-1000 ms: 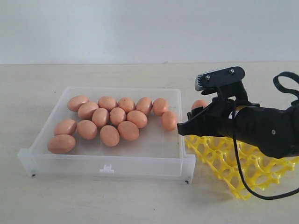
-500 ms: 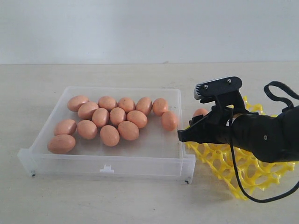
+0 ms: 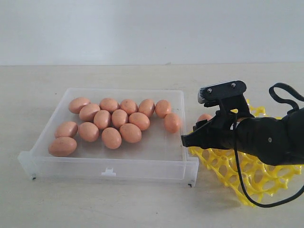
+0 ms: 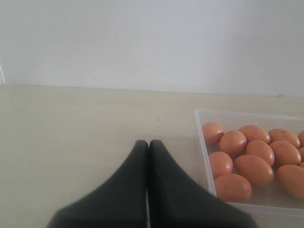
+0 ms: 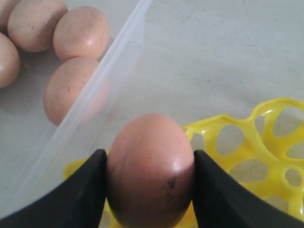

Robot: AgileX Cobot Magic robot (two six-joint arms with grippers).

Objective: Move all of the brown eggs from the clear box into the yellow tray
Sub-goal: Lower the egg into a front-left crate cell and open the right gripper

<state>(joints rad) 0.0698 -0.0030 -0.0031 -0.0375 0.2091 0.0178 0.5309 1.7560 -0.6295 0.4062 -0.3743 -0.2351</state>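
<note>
Several brown eggs (image 3: pixel 119 124) lie in the clear box (image 3: pixel 109 166) on the left of the exterior view; some of these eggs (image 4: pixel 240 161) also show in the left wrist view. My right gripper (image 3: pixel 203 127) is shut on one brown egg (image 5: pixel 150 168), pinched between both black fingers just above the near-left corner of the yellow tray (image 3: pixel 247 175). In the exterior view that held egg (image 3: pixel 205 117) peeks out behind the fingers. My left gripper (image 4: pixel 147 144) is shut and empty, over bare table left of the box wall (image 4: pixel 203 152).
A black cable (image 3: pixel 242 180) loops from the right arm over the tray. The box's right wall (image 5: pixel 95 99) stands between the held egg and the boxed eggs (image 5: pixel 71 90). A pale wall rises behind the beige table (image 3: pixel 142 76).
My right gripper has sunk with the egg toward the yellow tray's corner and shifted slightly right. The eggs in the box have not moved.
</note>
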